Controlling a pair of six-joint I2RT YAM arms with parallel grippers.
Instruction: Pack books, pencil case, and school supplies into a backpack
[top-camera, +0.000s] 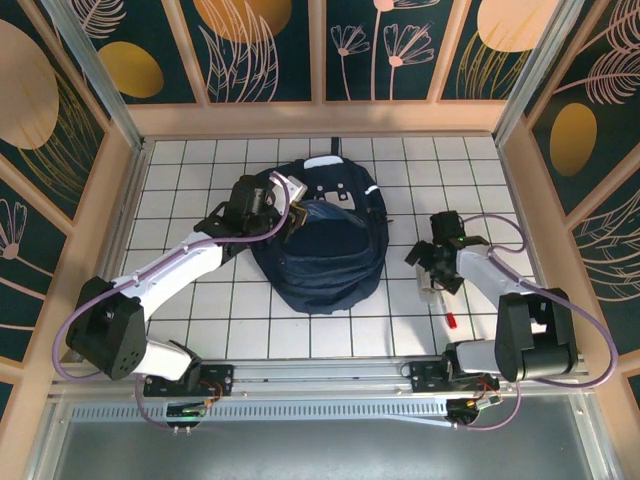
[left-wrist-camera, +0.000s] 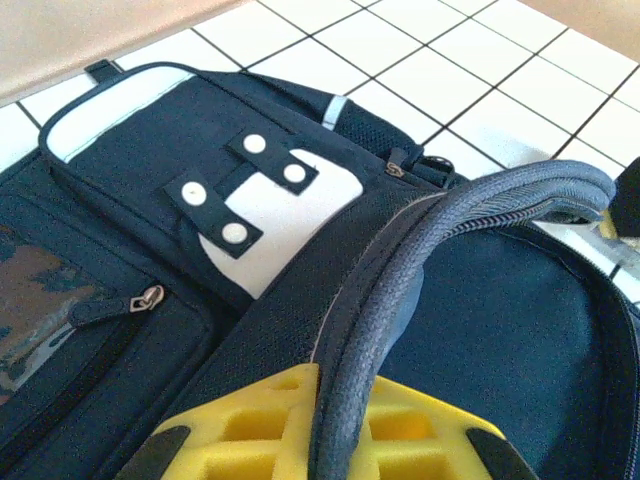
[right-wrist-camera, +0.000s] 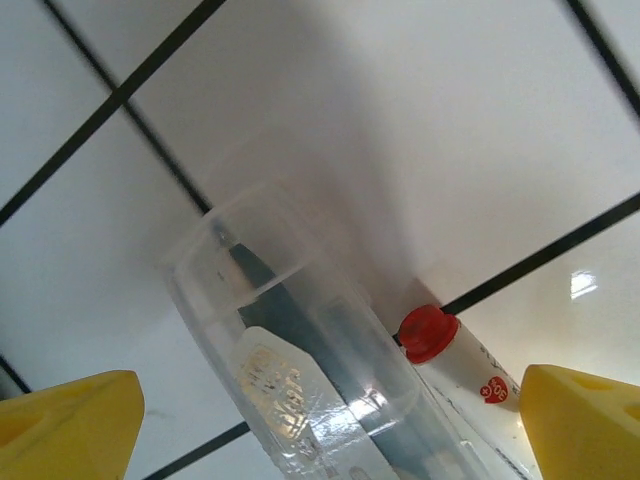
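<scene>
Mid-table on the white tiles (top-camera: 200, 300), the left arm stretches forward, the left gripper (left-wrist-camera: 330, 440) pinching the large navy-blue fabric backpack's (top-camera: 325, 265) zipped rim. Over open tiles alongside, the right gripper (right-wrist-camera: 325, 420) hangs low, spread wide around a clear plastic tube (right-wrist-camera: 290, 380) and a red-capped white stick (right-wrist-camera: 455, 355).

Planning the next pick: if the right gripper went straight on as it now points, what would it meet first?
Probably the clear tube, roughly centred ahead; the red-capped stick lies just beside it.

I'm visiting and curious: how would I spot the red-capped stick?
Find the large navy-blue fabric backpack, then look right to the right gripper. Below it, the white stick with a red cap lies beside a wider clear plastic tube.
</scene>
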